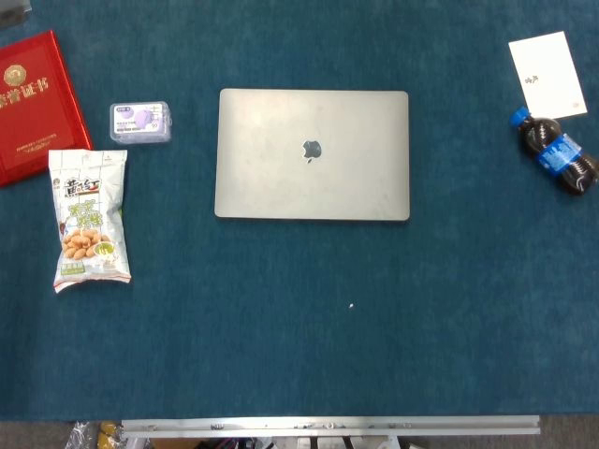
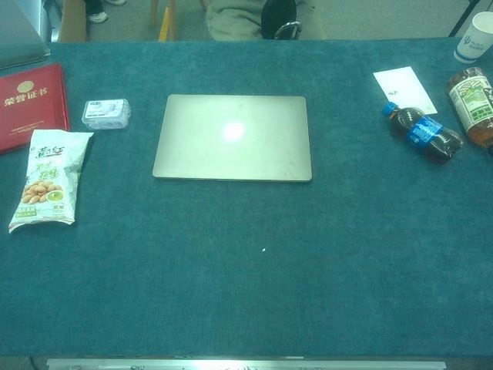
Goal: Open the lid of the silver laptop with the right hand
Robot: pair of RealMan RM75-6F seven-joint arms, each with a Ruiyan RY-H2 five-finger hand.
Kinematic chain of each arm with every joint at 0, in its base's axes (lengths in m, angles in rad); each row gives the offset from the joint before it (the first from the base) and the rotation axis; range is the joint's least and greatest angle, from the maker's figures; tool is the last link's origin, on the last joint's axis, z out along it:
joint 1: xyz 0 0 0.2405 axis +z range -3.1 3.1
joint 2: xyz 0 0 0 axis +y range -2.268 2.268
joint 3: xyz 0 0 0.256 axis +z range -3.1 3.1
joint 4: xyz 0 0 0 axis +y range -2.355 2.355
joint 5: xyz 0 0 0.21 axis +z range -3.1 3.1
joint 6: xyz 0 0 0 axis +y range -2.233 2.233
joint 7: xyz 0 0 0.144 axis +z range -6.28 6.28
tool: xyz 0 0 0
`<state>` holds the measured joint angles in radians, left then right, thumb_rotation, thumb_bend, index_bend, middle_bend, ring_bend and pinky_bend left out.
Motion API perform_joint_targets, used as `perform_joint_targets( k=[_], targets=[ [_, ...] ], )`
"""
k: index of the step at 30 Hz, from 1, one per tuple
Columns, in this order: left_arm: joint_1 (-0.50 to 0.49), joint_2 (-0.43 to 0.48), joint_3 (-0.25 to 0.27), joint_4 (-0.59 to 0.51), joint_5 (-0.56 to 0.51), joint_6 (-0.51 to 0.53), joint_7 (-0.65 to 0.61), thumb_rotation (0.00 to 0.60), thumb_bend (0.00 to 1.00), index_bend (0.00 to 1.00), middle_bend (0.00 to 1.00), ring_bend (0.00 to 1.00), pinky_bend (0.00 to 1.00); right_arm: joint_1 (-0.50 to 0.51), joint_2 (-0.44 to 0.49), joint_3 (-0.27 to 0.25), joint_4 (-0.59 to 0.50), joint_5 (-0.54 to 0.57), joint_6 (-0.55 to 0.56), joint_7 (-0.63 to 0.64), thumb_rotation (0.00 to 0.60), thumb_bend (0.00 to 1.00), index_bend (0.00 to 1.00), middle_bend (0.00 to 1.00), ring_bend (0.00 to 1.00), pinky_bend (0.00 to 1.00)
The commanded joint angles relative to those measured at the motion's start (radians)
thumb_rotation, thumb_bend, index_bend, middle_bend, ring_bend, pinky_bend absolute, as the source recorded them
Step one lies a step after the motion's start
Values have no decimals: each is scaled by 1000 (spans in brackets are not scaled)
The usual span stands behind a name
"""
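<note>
The silver laptop (image 1: pixel 313 154) lies flat with its lid down in the middle of the teal table, logo facing up. The chest view shows the same laptop (image 2: pixel 233 137) with a bright glare spot on its lid. Neither of my hands nor any part of an arm appears in either view.
Left of the laptop are a small clear box (image 1: pixel 140 123), a snack bag (image 1: pixel 89 220) and a red certificate folder (image 1: pixel 33 105). At the right lie a dark soda bottle (image 1: pixel 556 152) and a white card (image 1: pixel 547 74). A tea bottle (image 2: pixel 471 105) and paper cup (image 2: pixel 474 38) are far right.
</note>
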<state>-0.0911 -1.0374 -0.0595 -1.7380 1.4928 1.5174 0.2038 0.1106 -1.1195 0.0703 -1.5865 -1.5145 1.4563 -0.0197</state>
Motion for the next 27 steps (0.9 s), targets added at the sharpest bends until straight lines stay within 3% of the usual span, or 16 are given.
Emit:
perform_joint_targets(
  k=[1, 9, 16, 27],
  targets=[
    [0, 3, 0, -3, 0, -2, -3, 600, 416, 327, 301, 229, 250, 8, 4, -1, -13, -6, -10, 10, 600, 261, 203, 283, 187, 331],
    [-12, 12, 3, -1, -1, -28, -12, 600, 416, 327, 300, 229, 250, 74, -16, 14, -71, -31, -78, 18, 600, 242, 202, 282, 186, 331],
    [-20, 22, 4, -7, 12, -33, -15, 600, 416, 326, 300, 229, 250, 196, -43, 29, -123, -60, -226, 31, 600, 8, 203, 268, 186, 331],
    [-29, 46, -8, -29, -3, -39, -7, 600, 417, 326, 300, 229, 250, 377, -133, 57, -121, -60, -425, 38, 600, 0, 193, 249, 192, 327]
  ],
)
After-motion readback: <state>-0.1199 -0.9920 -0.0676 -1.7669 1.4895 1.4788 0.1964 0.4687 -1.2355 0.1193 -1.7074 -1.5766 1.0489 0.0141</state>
